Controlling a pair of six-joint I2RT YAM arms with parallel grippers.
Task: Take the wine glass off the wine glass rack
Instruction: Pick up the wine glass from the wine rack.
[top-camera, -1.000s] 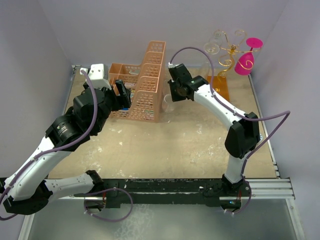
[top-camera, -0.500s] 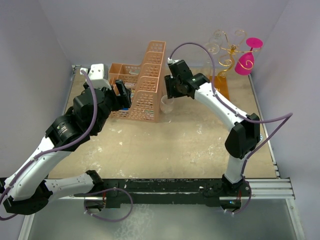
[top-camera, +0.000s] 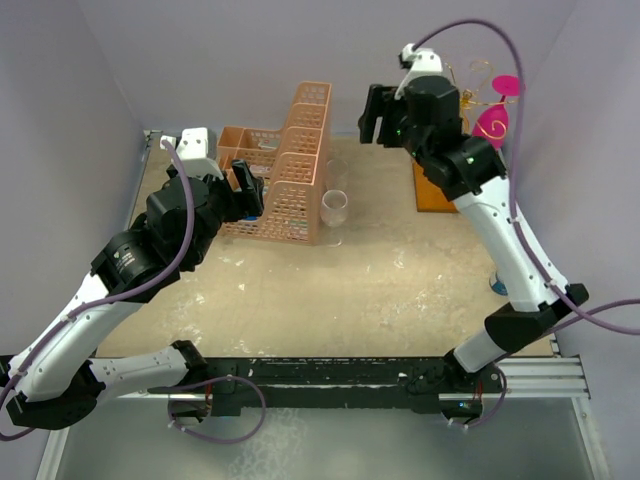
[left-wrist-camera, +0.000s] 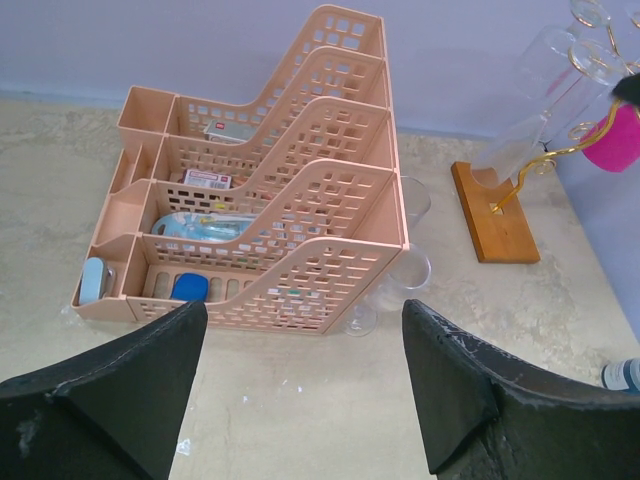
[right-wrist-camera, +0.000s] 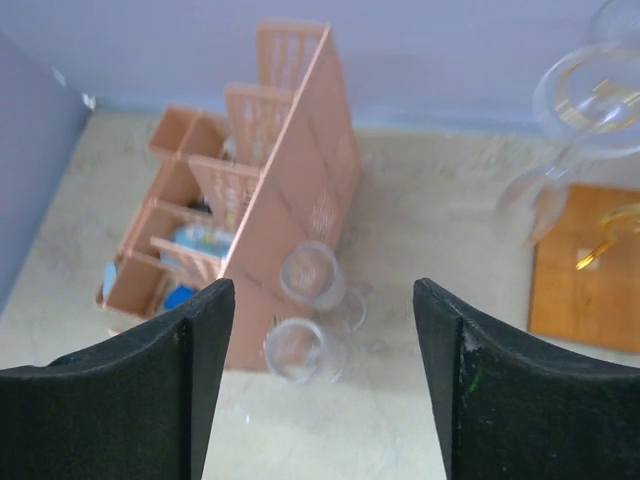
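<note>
Okay, you're between grabs. Your right gripper (right-wrist-camera: 322, 288) hangs high between the peach basket (top-camera: 290, 170) and the wine glass rack (left-wrist-camera: 495, 215), with its jaws spread wide and nothing in them. Below it two clear glasses (right-wrist-camera: 310, 273) stand upright on the table (top-camera: 400, 290), just beside the basket's right end. Your left gripper (left-wrist-camera: 300, 310) is wide open too and empty, hovering on the basket's near-left side.

The rack sits far right and is not emptied. A pink wine glass (top-camera: 492, 127) hangs on its right side, and the hanging glasses (right-wrist-camera: 590, 85) on its left are clear.

My read is that the set-down is done and the next glass is not yet taken. Your next move is to swing the right arm farther right, line the open jaws on a hanging bowl or stem and close. Then slide the glass out along the wire curl — pulling straight down likely snags it.

The hard parts:
- The right arm covers most of the gold wire in the top view.
- Both wrist views cut off the rack top.
- The clear glass is faint against the wall, so I can't count what hangs there.
</note>
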